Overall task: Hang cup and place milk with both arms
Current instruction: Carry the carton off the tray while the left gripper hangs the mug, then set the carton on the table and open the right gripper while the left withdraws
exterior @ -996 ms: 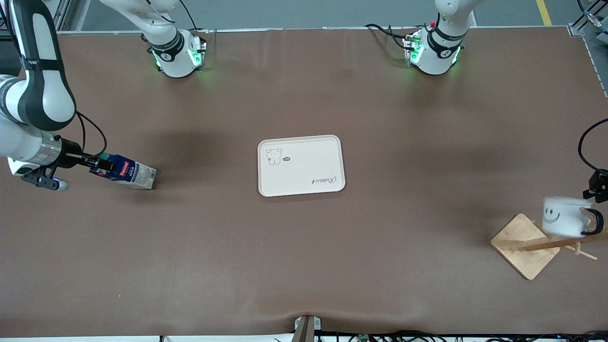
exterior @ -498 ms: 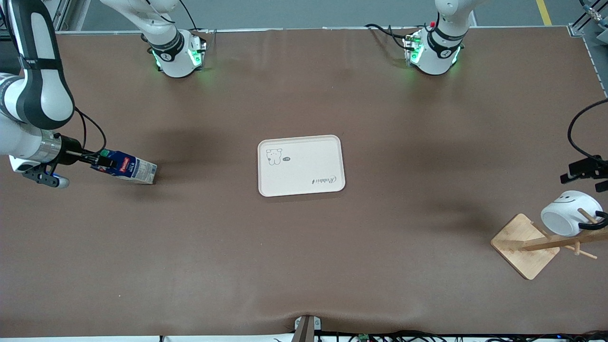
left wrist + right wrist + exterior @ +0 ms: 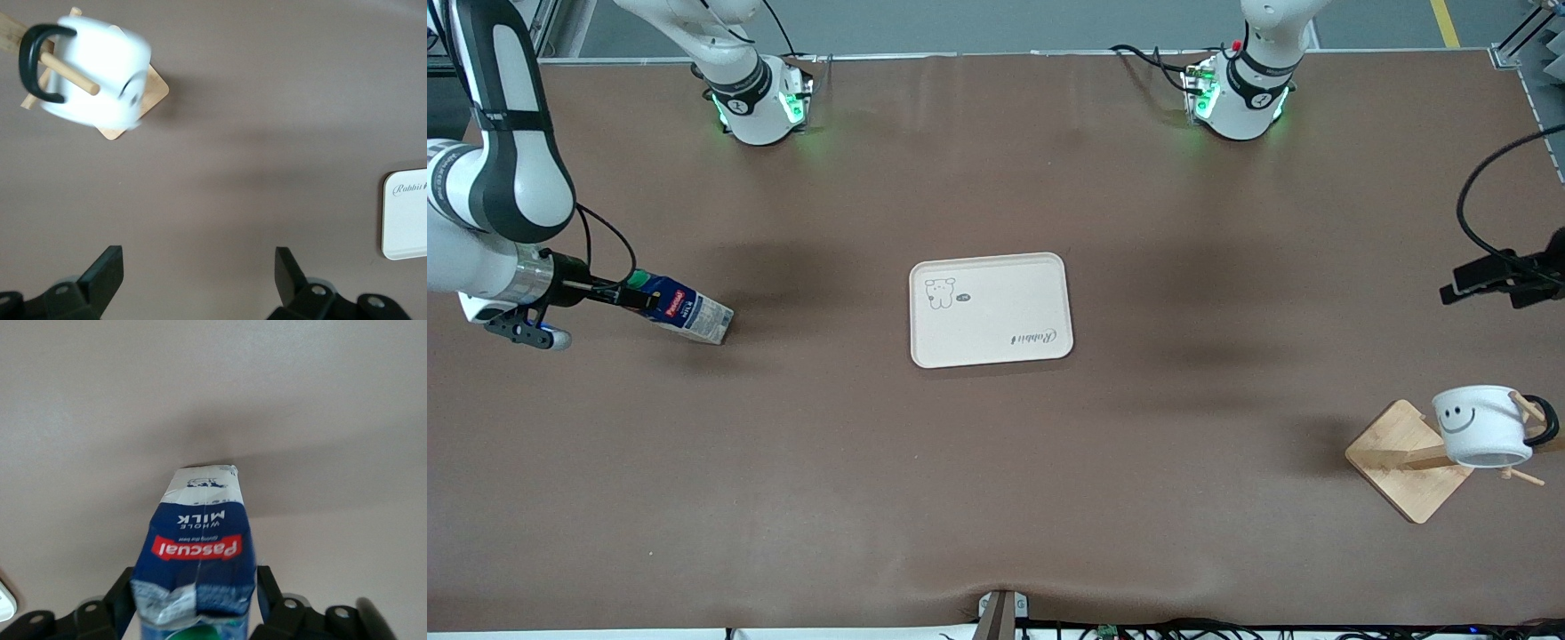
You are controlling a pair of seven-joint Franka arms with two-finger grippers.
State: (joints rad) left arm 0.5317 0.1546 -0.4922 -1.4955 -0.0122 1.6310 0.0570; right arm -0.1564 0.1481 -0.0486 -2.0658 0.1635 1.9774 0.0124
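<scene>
The white cup (image 3: 1480, 425) with a smiley face hangs by its black handle on a peg of the wooden rack (image 3: 1405, 462) at the left arm's end of the table. It also shows in the left wrist view (image 3: 93, 73), blurred. My left gripper (image 3: 1458, 286) is open and empty, in the air apart from the cup; its own view (image 3: 198, 273) shows only bare table between the fingers. My right gripper (image 3: 627, 298) is shut on the cap end of the milk (image 3: 685, 311), which is tilted low over the table at the right arm's end. In the right wrist view the milk (image 3: 197, 533) fills the gripper (image 3: 193, 603).
A white tray (image 3: 990, 267) with a cartoon print lies at the middle of the table; its corner shows in the left wrist view (image 3: 407, 213). The two arm bases stand along the table's edge farthest from the camera.
My left gripper has drawn away from the cup, which now hangs on the rack peg and swings. My right gripper has carried the milk slightly toward the tray.
</scene>
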